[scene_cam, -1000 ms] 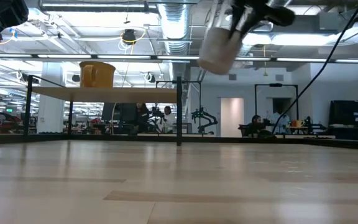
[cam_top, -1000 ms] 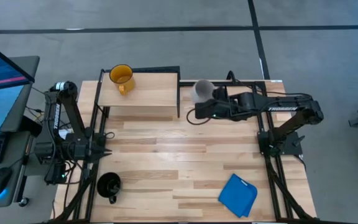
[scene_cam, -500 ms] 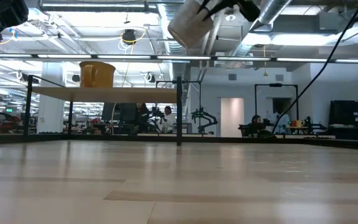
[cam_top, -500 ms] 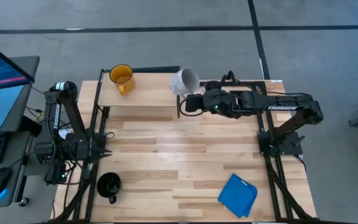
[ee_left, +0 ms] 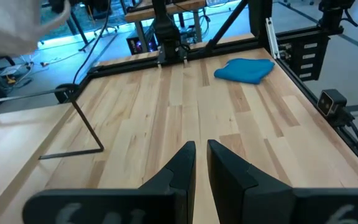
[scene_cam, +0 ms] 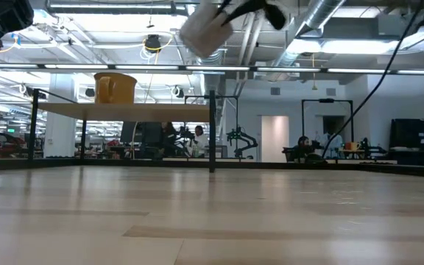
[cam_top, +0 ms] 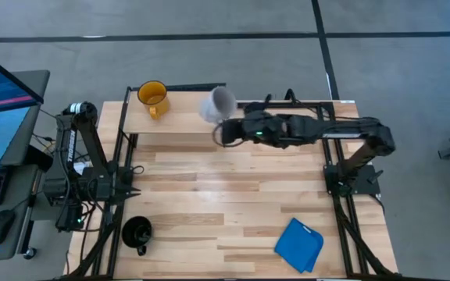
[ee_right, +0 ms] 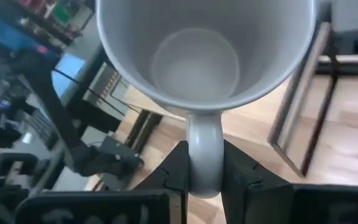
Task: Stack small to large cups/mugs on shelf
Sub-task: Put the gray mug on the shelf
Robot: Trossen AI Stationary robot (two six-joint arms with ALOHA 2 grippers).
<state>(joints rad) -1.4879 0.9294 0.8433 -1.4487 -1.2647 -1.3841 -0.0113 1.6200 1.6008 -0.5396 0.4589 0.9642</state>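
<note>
Left arm parked at the tabletop's [cam_top: 209,187] left edge; left gripper [ee_left: 201,152] high over the boards, its two fingers nearly touching with nothing between them. Black mug [cam_top: 137,232] stands on the tabletop near the front-left corner, well apart from everything else. Shelf [cam_top: 174,117] sits at the rear-left corner; yellow mug [cam_top: 153,97] upright on the shelf's back-left corner. Right gripper [ee_right: 204,163] is clamped on the handle of the grey-white mug [cam_top: 217,104], held tilted in the air above the shelf's right end, clear of the shelf's black corner post. Blue cloth [cam_top: 298,243] lies near the front-right corner.

No readable writing in these views except TROSSEN on the arms.

Right wrist view alone shows the mug's empty interior and the handle pinched between both fingers. Low view shows the mug [scene_cam: 205,29] well above shelf height. Left wrist view shows the cloth [ee_left: 244,68] across the boards.
</note>
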